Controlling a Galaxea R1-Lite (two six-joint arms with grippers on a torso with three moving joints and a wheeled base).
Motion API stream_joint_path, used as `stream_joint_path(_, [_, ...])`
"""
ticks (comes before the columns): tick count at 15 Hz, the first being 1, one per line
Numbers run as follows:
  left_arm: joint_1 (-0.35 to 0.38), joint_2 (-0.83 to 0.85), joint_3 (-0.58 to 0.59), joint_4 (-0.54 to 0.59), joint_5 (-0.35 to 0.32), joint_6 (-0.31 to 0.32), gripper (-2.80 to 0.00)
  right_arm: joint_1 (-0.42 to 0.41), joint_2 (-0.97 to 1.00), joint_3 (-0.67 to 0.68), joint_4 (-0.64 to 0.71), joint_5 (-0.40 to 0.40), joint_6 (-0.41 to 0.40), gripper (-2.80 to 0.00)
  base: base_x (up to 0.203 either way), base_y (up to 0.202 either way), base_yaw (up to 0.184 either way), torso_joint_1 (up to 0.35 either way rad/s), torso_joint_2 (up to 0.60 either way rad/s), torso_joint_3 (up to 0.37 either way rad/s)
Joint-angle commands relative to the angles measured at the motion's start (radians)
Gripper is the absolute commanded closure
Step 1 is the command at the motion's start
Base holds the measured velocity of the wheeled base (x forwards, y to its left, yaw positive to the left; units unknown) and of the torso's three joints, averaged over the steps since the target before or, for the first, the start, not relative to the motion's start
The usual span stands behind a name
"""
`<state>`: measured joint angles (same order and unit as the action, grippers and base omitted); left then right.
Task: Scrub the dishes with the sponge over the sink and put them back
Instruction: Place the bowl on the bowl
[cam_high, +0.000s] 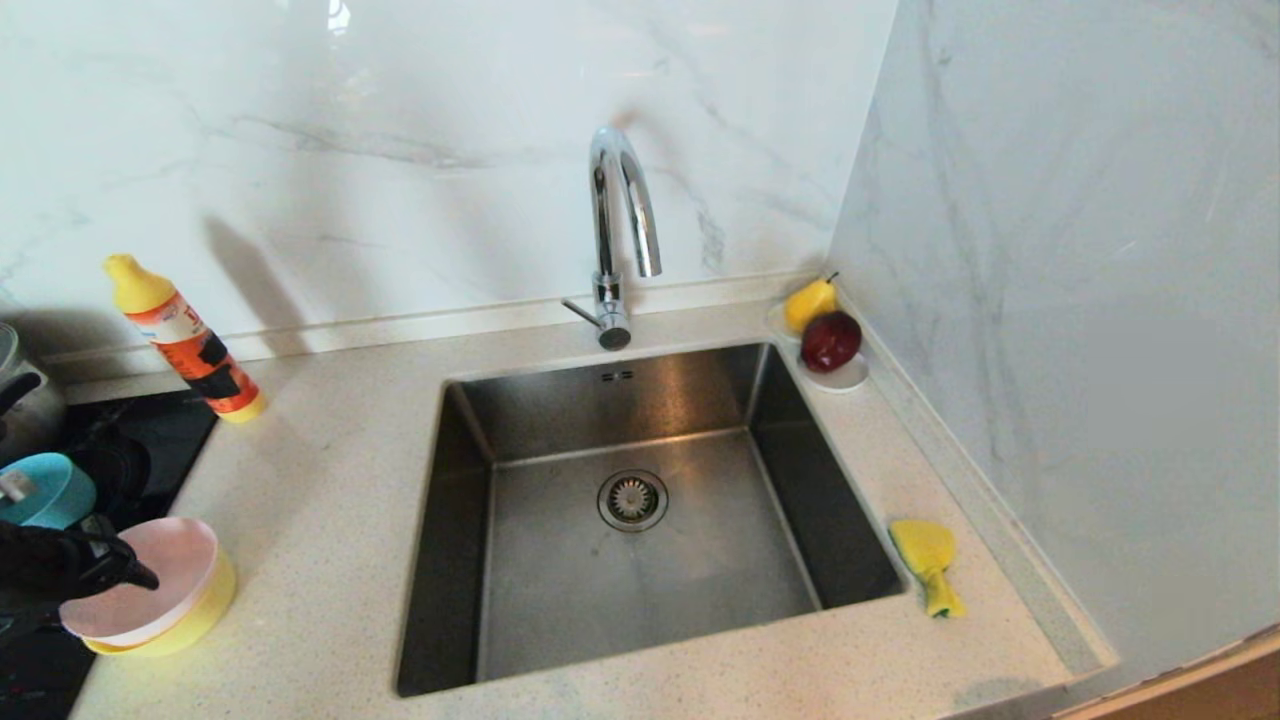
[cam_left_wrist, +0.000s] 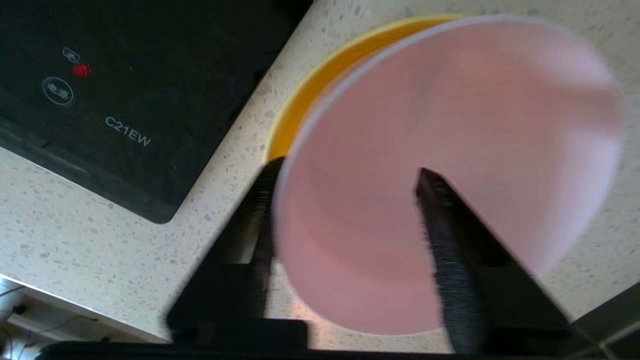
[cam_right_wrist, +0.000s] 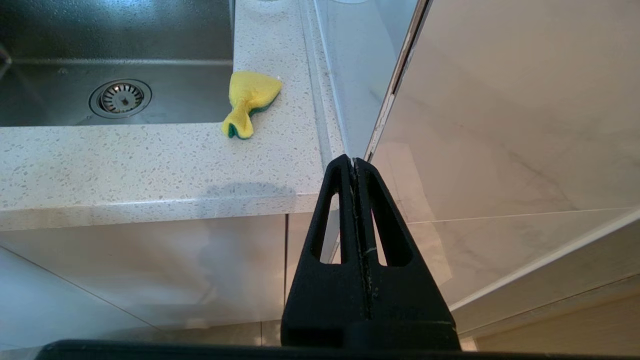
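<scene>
The left gripper (cam_left_wrist: 345, 175), fingers spread astride the pink bowl's (cam_high: 140, 580) rim (nested in the yellow bowl (cam_high: 190, 615)), seemed to be releasing or seizing it, while the sponge (cam_high: 928, 562) waited beside the sink (cam_high: 640, 520) and the right gripper (cam_right_wrist: 354, 161) hung pressed together.

Blurred pink bowl (cam_left_wrist: 450, 175), rim partly covered

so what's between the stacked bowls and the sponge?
Head view: the sink fills that stretch, its basin holding only the drain strainer. The pink bowl nests in the yellow bowl on its left; the sponge lies on its right rim.
</scene>
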<state>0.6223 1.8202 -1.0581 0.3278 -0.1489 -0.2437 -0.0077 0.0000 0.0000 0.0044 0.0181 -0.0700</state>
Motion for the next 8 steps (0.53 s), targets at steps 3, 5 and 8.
stream_joint_path(3, [-0.001,-0.068,-0.047,0.068,-0.006,-0.006,-2.8,0.0,0.002,0.0,0.0,0.0,-0.001,0.0,0.0,0.0,0.0,0.0,0.0,0.0])
stream_joint_path(5, [-0.001,-0.079,-0.04,0.076,-0.006,-0.006,-2.8,0.0,0.002,0.0,0.0,0.0,-0.001,0.0,0.0,0.0,0.0,0.0,0.0,0.0])
stream_joint_path(8, [0.001,-0.097,-0.053,0.075,-0.005,-0.007,-2.8,0.0,0.002,0.0,0.0,0.0,-0.001,0.0,0.0,0.0,0.0,0.0,0.0,0.0])
